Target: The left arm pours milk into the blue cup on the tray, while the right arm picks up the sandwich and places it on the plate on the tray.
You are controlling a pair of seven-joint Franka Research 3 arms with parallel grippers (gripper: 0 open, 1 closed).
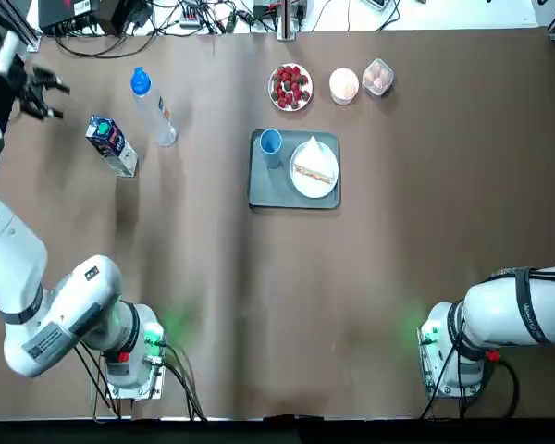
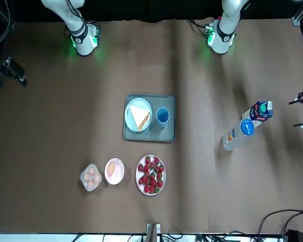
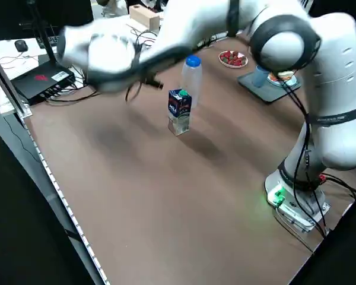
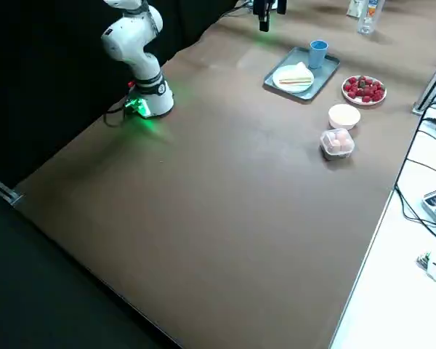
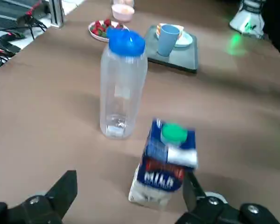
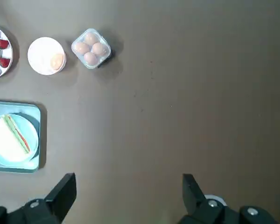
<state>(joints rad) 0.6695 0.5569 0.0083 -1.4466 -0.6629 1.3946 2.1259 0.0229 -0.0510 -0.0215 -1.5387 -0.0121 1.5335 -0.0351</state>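
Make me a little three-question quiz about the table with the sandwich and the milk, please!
1. True or false: the sandwich lies on the plate.
2. What stands nearest the milk? A) strawberries B) the clear bottle C) eggs
3. Fill in: the blue cup stands on the grey ____.

Key: 1 true; 2 B; 3 tray. Bonus: the left gripper has open fingers and holds nothing.

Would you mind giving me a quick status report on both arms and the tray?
Left gripper open, empty, beside milk. Right gripper open, high above table. Sandwich on plate, blue cup on tray. Clear bottle next to milk.
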